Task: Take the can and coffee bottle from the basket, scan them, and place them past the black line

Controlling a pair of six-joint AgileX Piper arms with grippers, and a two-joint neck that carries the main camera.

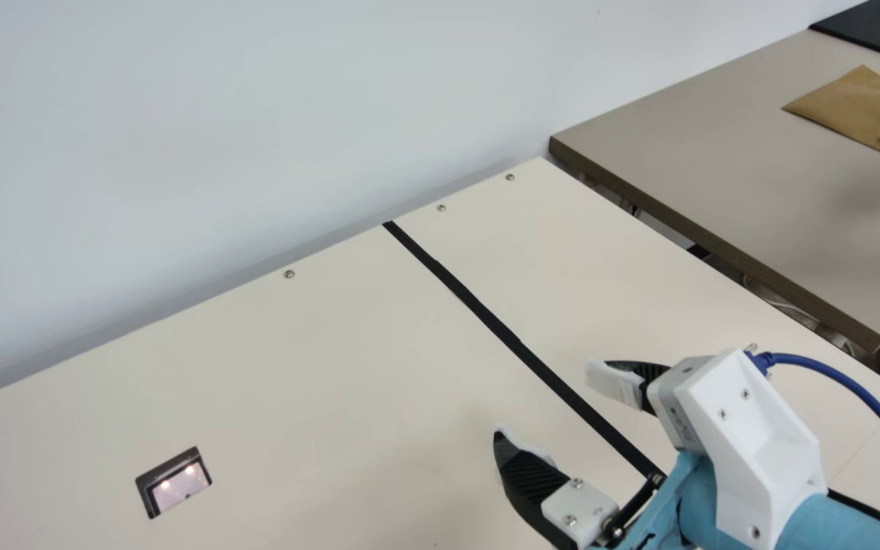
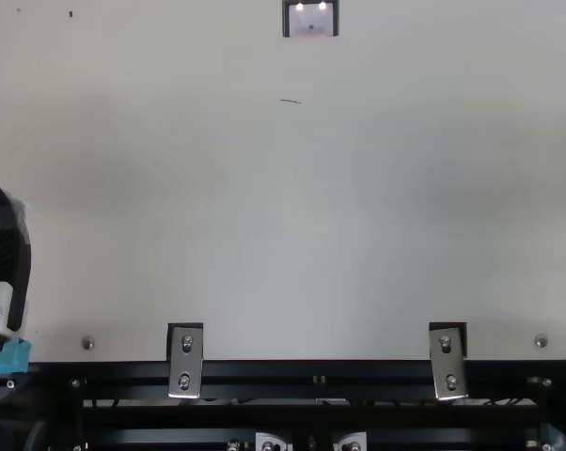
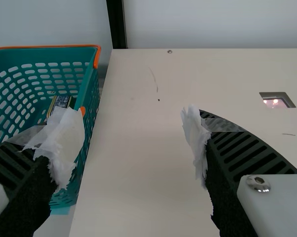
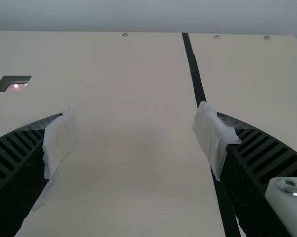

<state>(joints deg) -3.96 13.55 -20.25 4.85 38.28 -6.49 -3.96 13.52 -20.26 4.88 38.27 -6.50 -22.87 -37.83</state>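
Nearest us, at the left, our left gripper (image 3: 133, 122) hangs with its fingers spread wide and nothing between them. At the right, our right gripper (image 1: 543, 399) is also open and holds nothing, poised over the black line (image 1: 478, 309).

Beside the table's left edge sits the teal basket (image 3: 92, 114) with its orange rim. Inside it, partly hidden behind one of our left fingers, is a dark, gold-edged item (image 3: 63, 101), which we take to be the can. Farther off, in the middle of the table (image 1: 318, 367), the scanner window (image 1: 173, 483) is lit; the line lies to its right, running toward the far wall (image 1: 257, 114).

We judge ourselves to be at the start: the can's lifting, scanning and setting down on the right, past the line, are all left to do. Where the coffee bottle is, we cannot tell.
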